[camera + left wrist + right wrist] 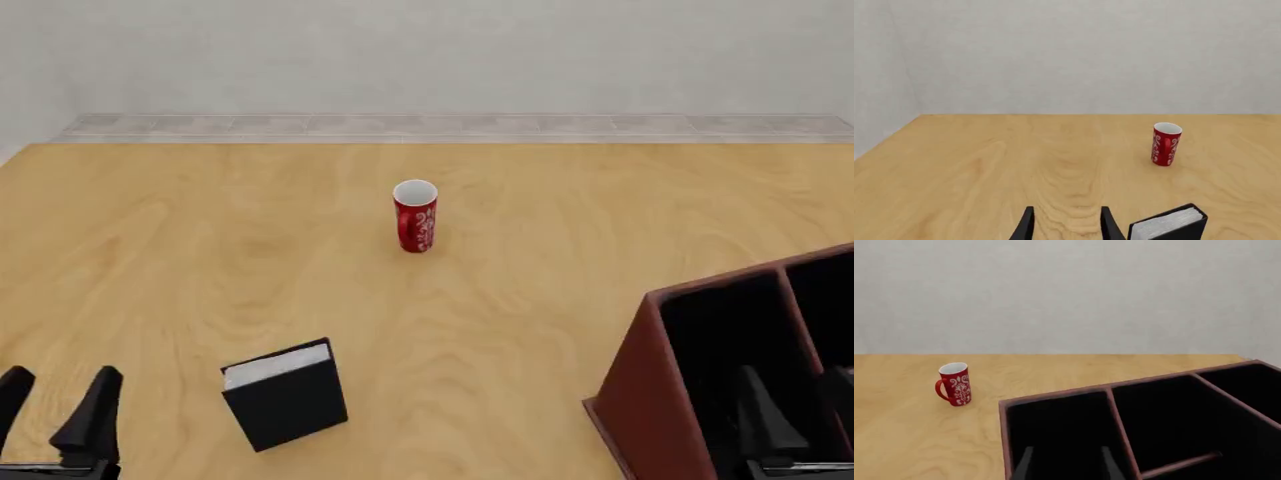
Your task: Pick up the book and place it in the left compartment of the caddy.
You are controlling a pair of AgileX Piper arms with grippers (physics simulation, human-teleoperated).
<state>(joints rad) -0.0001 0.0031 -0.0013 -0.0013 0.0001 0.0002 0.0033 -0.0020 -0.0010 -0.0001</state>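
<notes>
Book point(286, 394): upright on bench point(200, 260), just right of left hand point(54, 405), nearer arm; both hands open, empty; right hand point(787, 425).

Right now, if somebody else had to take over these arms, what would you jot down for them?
Left gripper: open, holding nothing, low at the near left of the table, beside the book.
Right gripper: open, holding nothing, over the caddy.
Book: stands upright on the table, near left, white page edge up, untouched.
Caddy: near right; its left compartment holds nothing that I can see.
Red cup: mid-table, upright, out of the way.
Done: nothing. Left: grasp the book, carry it right, set it in the left compartment.
</notes>
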